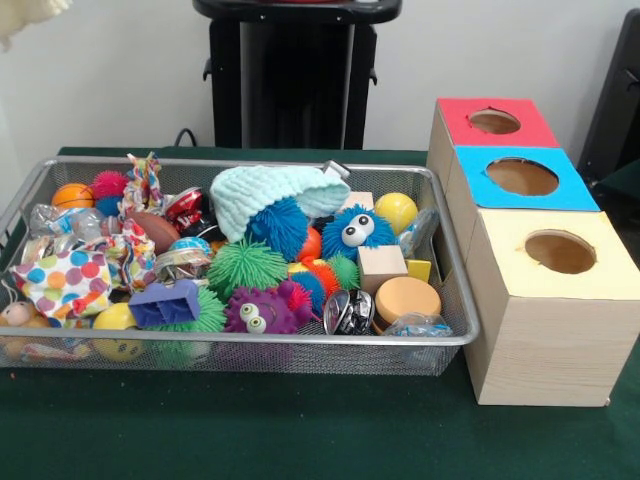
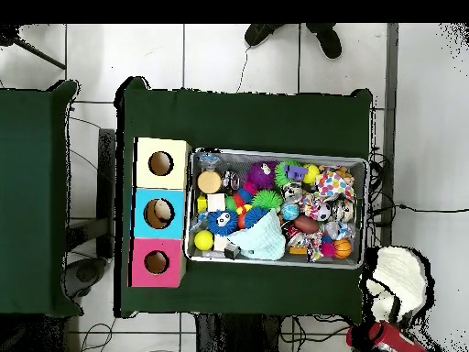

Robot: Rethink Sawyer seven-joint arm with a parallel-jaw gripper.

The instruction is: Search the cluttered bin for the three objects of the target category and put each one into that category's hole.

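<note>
Wire-mesh bin (image 1: 455, 330) of spiky toys

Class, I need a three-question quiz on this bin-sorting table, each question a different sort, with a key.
1. True or false: the wire bin stands beside three boxes with holes in their tops.
2. Which box is nearest the front camera? A red box B blue box C yellow box
3. Fill in: the mint knitted cloth lies partly over a ____ spiky ball.

Key: 1 true; 2 C; 3 blue.
</note>
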